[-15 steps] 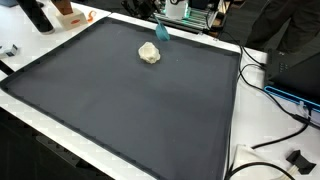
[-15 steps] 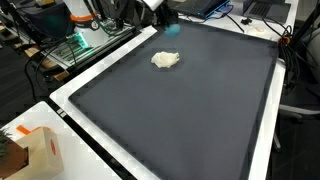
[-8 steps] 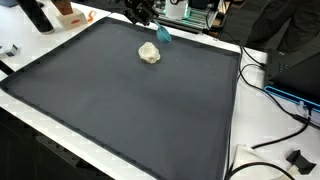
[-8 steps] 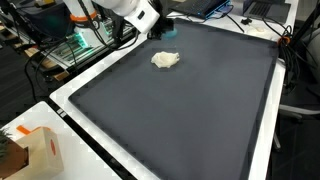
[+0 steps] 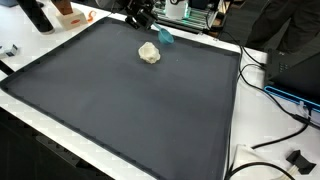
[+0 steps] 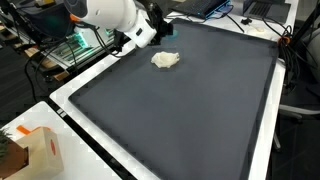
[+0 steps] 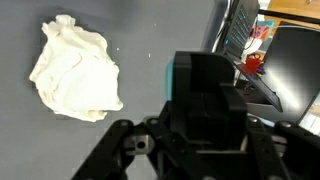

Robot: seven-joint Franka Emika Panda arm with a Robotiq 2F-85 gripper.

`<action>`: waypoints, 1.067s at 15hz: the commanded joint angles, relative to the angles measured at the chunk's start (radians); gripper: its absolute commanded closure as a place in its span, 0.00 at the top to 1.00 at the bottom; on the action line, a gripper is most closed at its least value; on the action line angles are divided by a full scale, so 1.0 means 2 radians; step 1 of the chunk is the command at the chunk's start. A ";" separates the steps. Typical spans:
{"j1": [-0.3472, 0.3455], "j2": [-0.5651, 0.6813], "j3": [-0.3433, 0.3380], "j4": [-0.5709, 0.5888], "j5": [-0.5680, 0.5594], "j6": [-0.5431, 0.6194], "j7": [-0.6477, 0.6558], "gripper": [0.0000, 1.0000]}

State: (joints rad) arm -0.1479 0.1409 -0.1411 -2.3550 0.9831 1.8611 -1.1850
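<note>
- Crumpled white cloth (image 5: 149, 53) lies on the biggest thing we see, the dark mat (image 5: 120, 110). In both exterior views it sits in the upper middle of the frame, toward the mat's far edge.
- The white arm (image 6: 105, 12) comes in at the upper left of an exterior view. Its gripper (image 5: 140, 14) hangs over the mat's far rim, near the cloth but apart from it.
- We judge this to be the approach: we see a teal object in the grip, and the cloth lies loose in the upper left of the wrist view, off to the side of the gripper.
- We cannot tell how the jaws stand, since the wrist view shows only the teal object's edge beside a dark block of gripper body.
- The teal object (image 5: 165, 37) hangs at the gripper, up and to the right of the cloth.
- In our judgement, a grasp of the cloth calls for putting down the teal object, centring over the cloth with the jaws spread, then descending.
</note>
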 commanded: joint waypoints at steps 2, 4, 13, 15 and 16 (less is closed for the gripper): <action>-0.010 0.031 0.001 0.018 0.026 -0.024 -0.005 0.25; -0.011 0.041 0.002 0.024 0.032 -0.027 -0.003 0.25; -0.011 0.064 0.002 0.037 0.035 -0.029 0.029 0.25; -0.010 0.067 0.002 0.039 0.032 -0.029 0.044 0.25; -0.010 0.068 0.002 0.040 0.033 -0.030 0.052 0.25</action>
State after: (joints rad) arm -0.1563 0.2612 -0.1408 -2.2915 1.0392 1.8324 -1.1279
